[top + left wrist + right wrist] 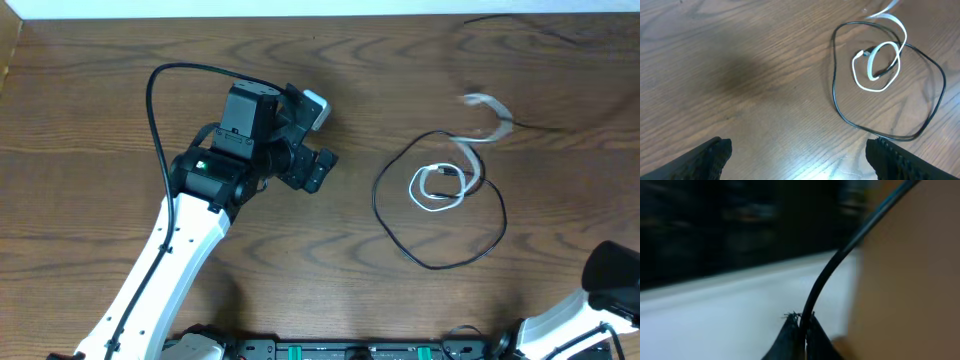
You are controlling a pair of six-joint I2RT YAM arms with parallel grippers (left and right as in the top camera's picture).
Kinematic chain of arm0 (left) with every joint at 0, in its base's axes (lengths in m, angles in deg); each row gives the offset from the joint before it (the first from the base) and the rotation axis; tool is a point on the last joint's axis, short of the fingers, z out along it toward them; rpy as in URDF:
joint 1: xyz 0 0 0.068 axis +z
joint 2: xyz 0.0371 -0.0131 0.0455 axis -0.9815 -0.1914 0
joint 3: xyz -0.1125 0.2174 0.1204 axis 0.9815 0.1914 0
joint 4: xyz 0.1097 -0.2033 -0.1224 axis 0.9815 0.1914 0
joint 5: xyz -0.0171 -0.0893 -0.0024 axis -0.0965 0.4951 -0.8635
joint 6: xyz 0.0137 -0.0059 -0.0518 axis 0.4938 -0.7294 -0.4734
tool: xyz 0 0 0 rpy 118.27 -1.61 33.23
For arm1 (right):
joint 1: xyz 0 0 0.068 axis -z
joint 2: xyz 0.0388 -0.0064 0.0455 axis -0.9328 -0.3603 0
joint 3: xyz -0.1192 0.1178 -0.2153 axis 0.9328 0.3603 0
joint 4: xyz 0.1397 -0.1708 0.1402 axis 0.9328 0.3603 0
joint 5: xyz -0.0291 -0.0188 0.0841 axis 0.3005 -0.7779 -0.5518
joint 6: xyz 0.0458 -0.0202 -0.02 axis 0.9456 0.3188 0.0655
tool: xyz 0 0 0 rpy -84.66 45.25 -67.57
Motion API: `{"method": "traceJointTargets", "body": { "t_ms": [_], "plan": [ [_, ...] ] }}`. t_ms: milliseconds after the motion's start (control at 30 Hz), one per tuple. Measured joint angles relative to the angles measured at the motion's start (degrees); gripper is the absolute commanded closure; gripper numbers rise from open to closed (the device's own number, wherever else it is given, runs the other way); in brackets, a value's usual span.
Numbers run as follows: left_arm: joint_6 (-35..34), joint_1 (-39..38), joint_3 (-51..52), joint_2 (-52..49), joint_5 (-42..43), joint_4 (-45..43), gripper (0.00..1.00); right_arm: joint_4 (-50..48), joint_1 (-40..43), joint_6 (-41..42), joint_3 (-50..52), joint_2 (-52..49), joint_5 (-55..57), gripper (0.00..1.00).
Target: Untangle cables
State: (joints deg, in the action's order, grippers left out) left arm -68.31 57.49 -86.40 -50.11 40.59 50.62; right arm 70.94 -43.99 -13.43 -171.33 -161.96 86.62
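Observation:
A black cable (pixel 377 195) lies in a wide loop on the wooden table right of centre. A white cable (pixel 436 209) is coiled in a small loop inside it, and one white end (pixel 488 103) rises blurred behind. Both show in the left wrist view, the black loop (pixel 836 100) and the white loop (pixel 874 90). My left gripper (pixel 318 140) is open and empty, left of the cables and apart from them (pixel 797 160). My right gripper (pixel 801 322) is shut on a black cable (pixel 840 260). In the overhead view both arms show.
A thin black cable strand (pixel 520 25) runs blurred across the far right of the table, and another strand (pixel 555 127) leads right from the loop. The table's far edge (pixel 300 15) meets a white surface.

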Motion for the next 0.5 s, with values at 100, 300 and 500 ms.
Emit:
{"method": "traceJointTargets", "body": {
  "t_ms": [100,300,500],
  "plan": [
    [-0.94,0.00,0.00,0.00,0.00,0.04,0.09,3.74,3.63,-2.62,-0.26,-3.50,4.13,0.99],
    [-1.90,0.00,0.00,0.00,0.00,0.20,0.09,12.17,10.01,-5.35,1.44,-18.62,4.46,0.95],
    [-3.39,0.00,0.00,0.00,0.00,0.22,0.09,14.43,11.10,-5.97,2.27,-24.55,2.21,0.21]
  ]
}}
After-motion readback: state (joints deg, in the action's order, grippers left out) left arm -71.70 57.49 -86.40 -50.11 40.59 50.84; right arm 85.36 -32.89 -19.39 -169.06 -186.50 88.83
